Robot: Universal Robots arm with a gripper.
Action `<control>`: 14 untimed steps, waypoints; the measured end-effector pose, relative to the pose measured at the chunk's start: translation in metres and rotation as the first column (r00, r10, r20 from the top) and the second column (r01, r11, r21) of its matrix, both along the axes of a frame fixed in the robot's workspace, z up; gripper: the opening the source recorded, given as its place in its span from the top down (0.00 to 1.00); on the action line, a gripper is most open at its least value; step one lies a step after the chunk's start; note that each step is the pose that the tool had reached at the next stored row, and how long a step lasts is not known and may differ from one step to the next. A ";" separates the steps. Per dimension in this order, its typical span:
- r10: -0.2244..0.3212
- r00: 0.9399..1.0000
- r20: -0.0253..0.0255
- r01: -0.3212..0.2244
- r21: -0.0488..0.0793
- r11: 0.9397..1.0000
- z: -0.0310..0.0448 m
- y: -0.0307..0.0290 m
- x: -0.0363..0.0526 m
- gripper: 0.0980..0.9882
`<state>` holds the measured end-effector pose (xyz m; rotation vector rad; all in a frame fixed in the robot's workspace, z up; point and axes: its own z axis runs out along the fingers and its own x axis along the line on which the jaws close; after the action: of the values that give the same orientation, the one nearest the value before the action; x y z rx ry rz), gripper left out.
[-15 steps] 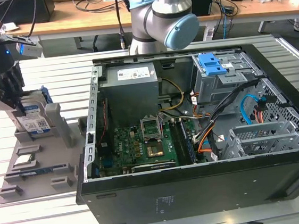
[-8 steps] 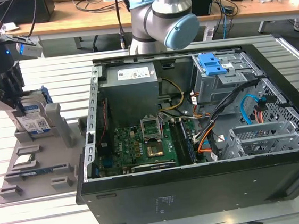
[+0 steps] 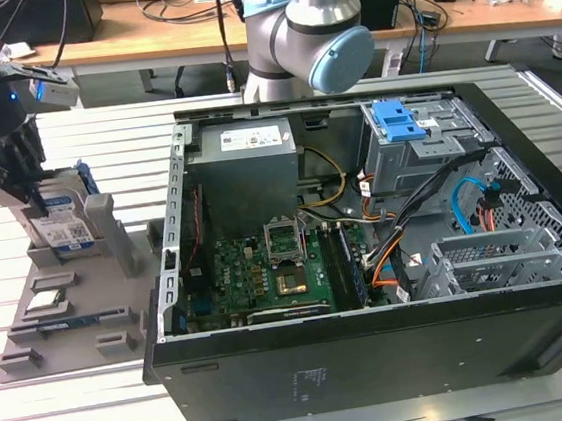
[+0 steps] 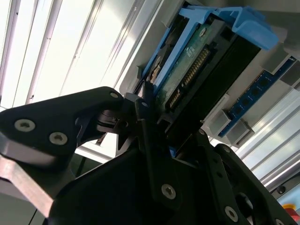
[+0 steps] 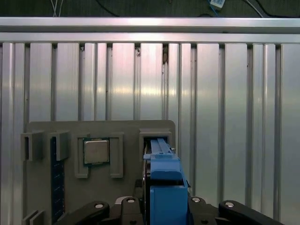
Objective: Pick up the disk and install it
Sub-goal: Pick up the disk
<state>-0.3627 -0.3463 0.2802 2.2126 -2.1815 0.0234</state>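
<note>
What worries me most is the hold. The gripper (image 3: pixel 23 189) has the disk (image 3: pixel 64 229) by its upper end only, and the blue caddy frame it presses on is smooth plastic. If the pull is not straight along the slot, I'd expect the drive to bind against the walls of the gray holder (image 3: pixel 93 331), or to pivot between the fingers (image 4: pixel 144 110) and slip. A grey upright of the holder stands just beside the drive, so a sideways drift could knock against it. Further off, the open computer case (image 3: pixel 376 353) has orange and blue cables looping near the drive cage (image 3: pixel 411 152), and those could snag a drive carried in at a tilt.

The disk stands on edge in the holder, at the exterior view's left and well apart from the case. The pincer sits directly over it with a finger on each flat side. In the second wrist view the connector edge runs out between the fingers, which look clamped on it, though the far contact is shadowed.
</note>
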 end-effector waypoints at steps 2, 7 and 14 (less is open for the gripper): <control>0.000 1.000 0.000 0.000 0.000 1.000 0.0017 0.0000 0.0000 0.70; 0.000 1.000 0.000 0.000 0.000 1.000 0.0085 0.0000 0.0000 0.70; 0.000 1.000 0.000 0.000 0.001 1.000 0.0148 0.0001 0.0000 0.70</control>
<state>-0.3627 -0.3462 0.2950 2.2130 -2.1818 0.0226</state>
